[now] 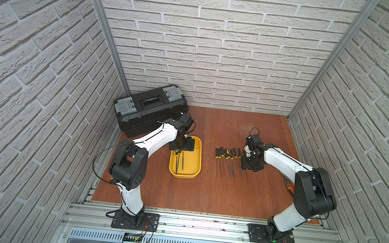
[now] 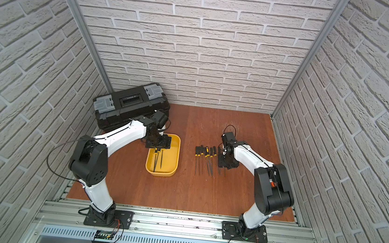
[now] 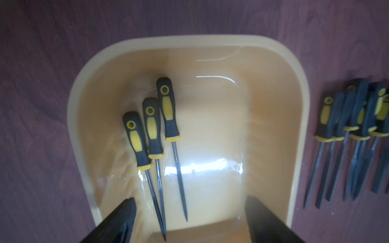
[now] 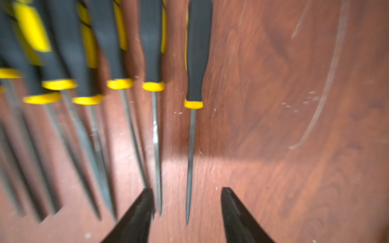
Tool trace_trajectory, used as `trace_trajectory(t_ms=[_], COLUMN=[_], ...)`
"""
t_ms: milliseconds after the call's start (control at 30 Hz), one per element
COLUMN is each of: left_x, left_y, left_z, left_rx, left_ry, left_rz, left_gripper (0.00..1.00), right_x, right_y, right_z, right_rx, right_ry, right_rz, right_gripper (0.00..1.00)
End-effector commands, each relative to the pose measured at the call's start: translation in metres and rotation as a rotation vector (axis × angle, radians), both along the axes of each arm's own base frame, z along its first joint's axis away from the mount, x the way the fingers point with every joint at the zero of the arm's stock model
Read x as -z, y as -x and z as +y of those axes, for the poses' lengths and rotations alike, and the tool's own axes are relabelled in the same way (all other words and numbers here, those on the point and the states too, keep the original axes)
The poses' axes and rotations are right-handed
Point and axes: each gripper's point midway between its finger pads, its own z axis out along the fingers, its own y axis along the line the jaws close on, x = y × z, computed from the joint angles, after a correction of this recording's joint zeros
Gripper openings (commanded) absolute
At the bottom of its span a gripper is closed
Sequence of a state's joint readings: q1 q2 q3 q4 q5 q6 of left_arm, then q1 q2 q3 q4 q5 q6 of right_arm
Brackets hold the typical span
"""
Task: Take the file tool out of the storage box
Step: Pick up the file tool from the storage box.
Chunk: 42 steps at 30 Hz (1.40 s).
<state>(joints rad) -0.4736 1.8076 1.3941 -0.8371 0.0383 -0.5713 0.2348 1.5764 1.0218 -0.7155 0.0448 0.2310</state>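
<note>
**Left wrist view: three file tools lie in the yellow box, both hands empty**

Closest to the lens, the left hand (image 3: 190, 198) hangs over the storage box (image 3: 304, 117) with its fingers spread wide and nothing between them. Just beyond the fingers, three file tools (image 3: 152, 128) lie flat on the box's glossy floor, tips toward the hand and handles away.

They look light and stiff. The thin steel shanks taper to sharp tips, would likely skid on the slick plastic, and are too slim to pinch surely. The black-and-yellow rubber handles are thicker and grippier, so I judge a handle the place to take hold. Two shanks cross near their tips. The third file (image 3: 168, 109) has its shank apart and seems the easiest pick.

Farther off, beside the box, a row of files (image 1: 227, 157) lies on the tabletop (image 1: 206, 191). The right hand (image 4: 187, 189) hovers low over it, fingers parted, gripping nothing. Farthest back, out of this view, stands a black toolbox (image 1: 151, 108).
</note>
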Motion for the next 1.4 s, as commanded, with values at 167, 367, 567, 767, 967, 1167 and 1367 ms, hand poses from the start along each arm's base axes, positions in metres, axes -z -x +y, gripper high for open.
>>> trace_trajectory(t_ms=[167, 367, 567, 767, 967, 1167, 1367], left_x=[0.021, 0.029, 0.040, 0.042, 0.043, 0.046, 0.052], left_y=[-0.018, -0.029, -0.037, -0.045, -0.047, -0.048, -0.049], left_z=[-0.004, -0.010, -0.012, -0.007, -0.003, 0.000, 0.000], left_rx=[0.007, 0.005, -0.002, -0.015, -0.015, -0.010, 0.000], left_ry=[-0.041, -0.039, -0.048, -0.099, -0.141, -0.175, -0.211], left_rz=[0.002, -0.009, -0.015, -0.049, -0.066, -0.069, -0.081], left_gripper=[0.66, 0.50, 0.43, 0.38, 0.37, 0.36, 0.35], right_x=[-0.085, -0.109, -0.111, -0.111, -0.109, -0.108, -0.110], right_y=[0.003, 0.005, 0.007, 0.009, 0.009, 0.010, 0.011], right_z=[0.022, 0.034, 0.036, 0.036, 0.038, 0.038, 0.038], right_rx=[-0.042, -0.056, -0.058, -0.061, -0.065, -0.065, -0.069], right_ry=[-0.156, -0.236, -0.249, -0.255, -0.262, -0.263, -0.265], right_rz=[-0.174, -0.229, -0.237, -0.240, -0.235, -0.232, -0.235], right_gripper=[0.84, 0.89, 0.89, 0.89, 0.88, 0.88, 0.87])
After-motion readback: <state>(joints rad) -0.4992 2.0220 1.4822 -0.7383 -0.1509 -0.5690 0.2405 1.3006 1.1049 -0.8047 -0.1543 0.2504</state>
